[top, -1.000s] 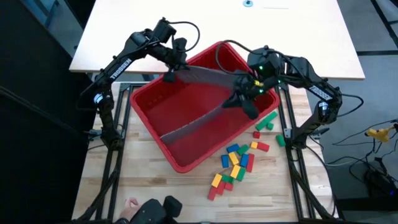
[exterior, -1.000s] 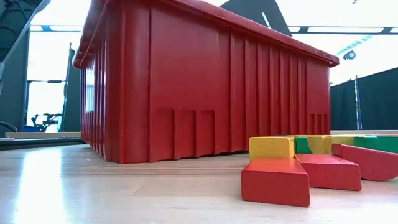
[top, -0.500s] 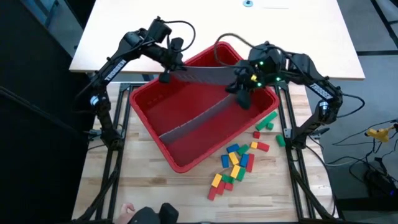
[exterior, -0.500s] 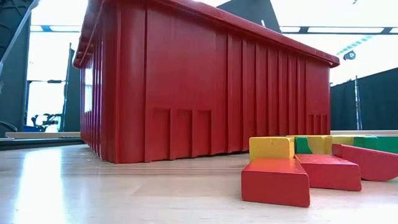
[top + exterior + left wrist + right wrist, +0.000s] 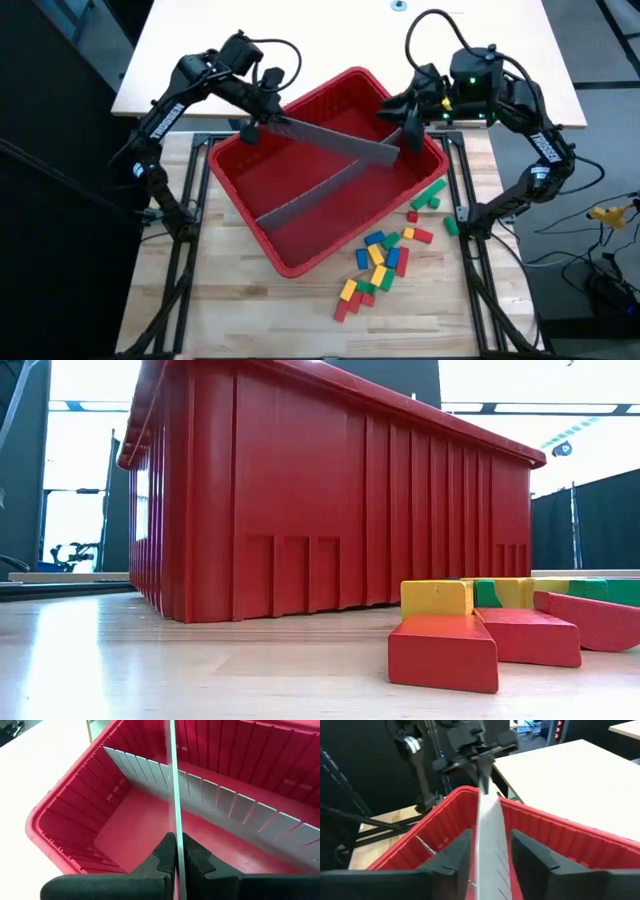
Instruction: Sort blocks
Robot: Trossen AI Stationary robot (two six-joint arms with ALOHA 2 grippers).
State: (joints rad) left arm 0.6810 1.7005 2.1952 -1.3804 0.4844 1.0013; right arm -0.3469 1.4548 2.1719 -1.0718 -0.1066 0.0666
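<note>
From above, the big red plastic bin sits turned at an angle on the light wooden desk. Inside it a flat grey slotted panel stands fixed along its length. A second grey slotted panel is held over the bin's far part, one end in the left gripper near the bin's left corner, the other free by the open right gripper near the right rim. No blocks show in the bin. The small coloured rectangular blocks, red, green, blue and yellow, lie scattered on the desk just beside the bin's near-right wall, a few more nearer the right arm's base. The desk to the bin's near left is bare wood; a white tabletop lies beyond.

At desk level, the bin's ribbed wall fills most of the picture. Red, yellow and green blocks lie in front to its right, apart from the wall. Dark curtains and bright windows stand behind.

The left wrist view shows its fingers closed on the edge of the held panel, above the fixed panel and the bin's bare floor.

The right wrist view shows its fingers on either side of the held panel; they are open, not gripping it. The left gripper grips the far end.
</note>
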